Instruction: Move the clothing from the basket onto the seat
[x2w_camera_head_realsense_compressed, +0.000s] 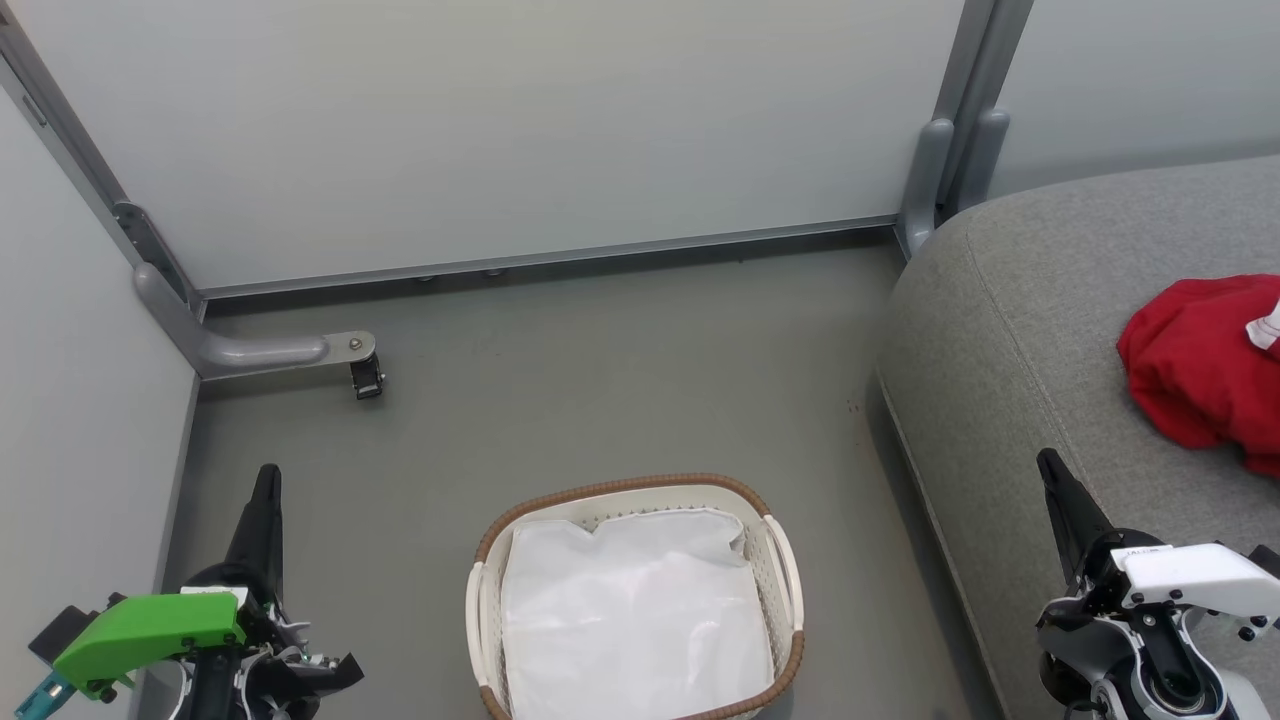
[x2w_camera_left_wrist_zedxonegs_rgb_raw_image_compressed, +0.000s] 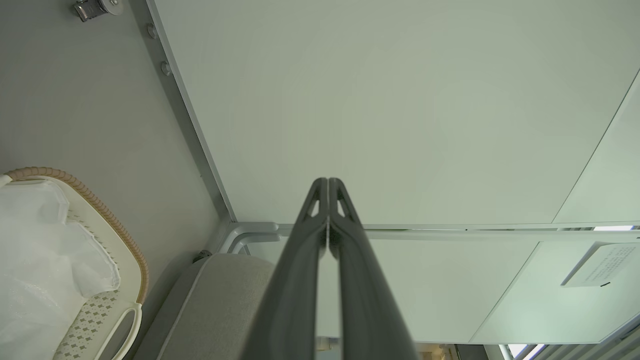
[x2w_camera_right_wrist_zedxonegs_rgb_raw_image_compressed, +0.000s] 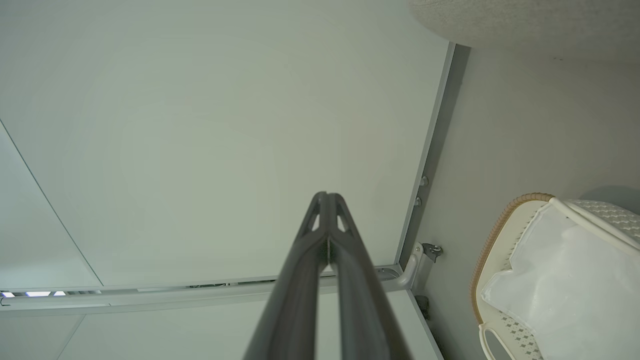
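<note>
- Head view: the left gripper (x2w_camera_head_realsense_compressed: 267, 482) stands at the lower left, its two dark fingers pressed together and holding nothing.
- The right gripper (x2w_camera_head_realsense_compressed: 1048, 466) stands at the lower right, also clenched and empty, over the front of the grey seat (x2w_camera_head_realsense_compressed: 1020, 330).
- The basket (x2w_camera_head_realsense_compressed: 620, 487) sits on the floor (x2w_camera_head_realsense_compressed: 600, 380) between the two grippers and holds a white liner sheet (x2w_camera_head_realsense_compressed: 630, 610).
- The clothing (x2w_camera_head_realsense_compressed: 1200, 370), a crumpled red heap with a bit of white trim, lies on the seat beyond the right gripper and to its right, apart from it.
- Left wrist view: the left gripper (x2w_camera_left_wrist_zedxonegs_rgb_raw_image_compressed: 328, 187) is closed tip to tip, against a pale wall panel (x2w_camera_left_wrist_zedxonegs_rgb_raw_image_compressed: 400, 100). The basket (x2w_camera_left_wrist_zedxonegs_rgb_raw_image_compressed: 100, 210) with its liner sheet (x2w_camera_left_wrist_zedxonegs_rgb_raw_image_compressed: 40, 250) lies far to the fingers' left, and the seat (x2w_camera_left_wrist_zedxonegs_rgb_raw_image_compressed: 220, 300) corner lies just left of them.
- Right wrist view: the right gripper (x2w_camera_right_wrist_zedxonegs_rgb_raw_image_compressed: 327, 200) is shut and empty. The basket (x2w_camera_right_wrist_zedxonegs_rgb_raw_image_compressed: 492, 235) and liner sheet (x2w_camera_right_wrist_zedxonegs_rgb_raw_image_compressed: 565, 280) lie well to the fingers' right, and the seat (x2w_camera_right_wrist_zedxonegs_rgb_raw_image_compressed: 525, 20) edge is at the upper right.
</note>
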